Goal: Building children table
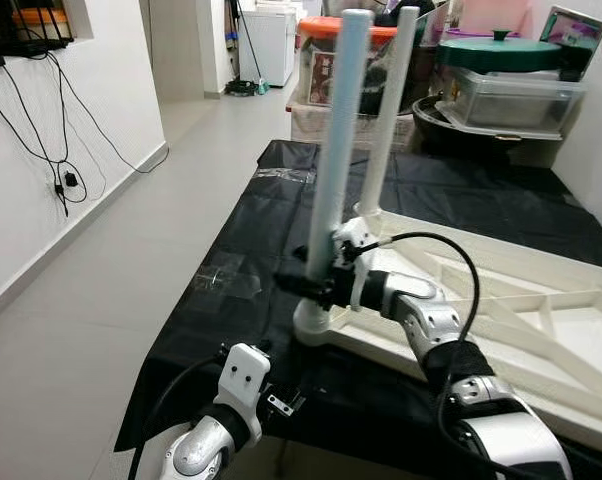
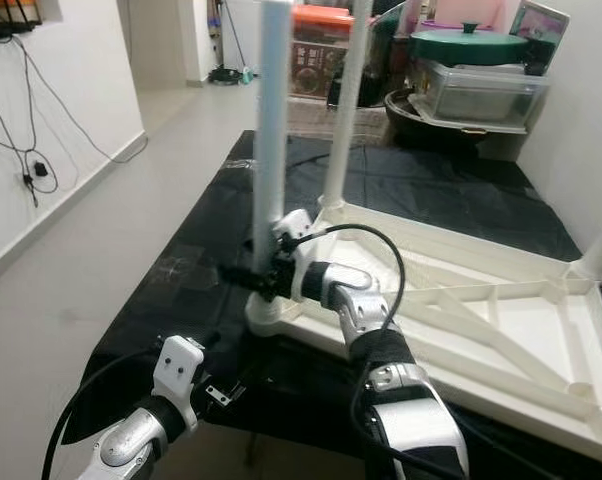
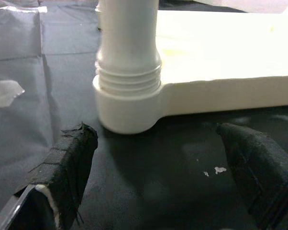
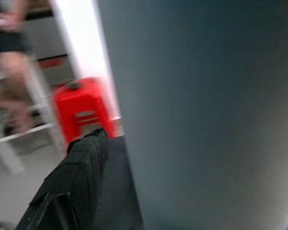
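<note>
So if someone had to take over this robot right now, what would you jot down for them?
Right hand: open around the near leg, low on it, just above the corner socket.
Left hand: open, low beside that socket, holding nothing.
Tabletop: lies upside down on the black sheet.
Done: near leg and a second leg stand upright in their sockets. The left wrist view shows thread rings at the near leg's base, so it may not be screwed fully home.
Left: finish seating the near leg, fit any legs missing at the far corners, then turn the table over.
</note>
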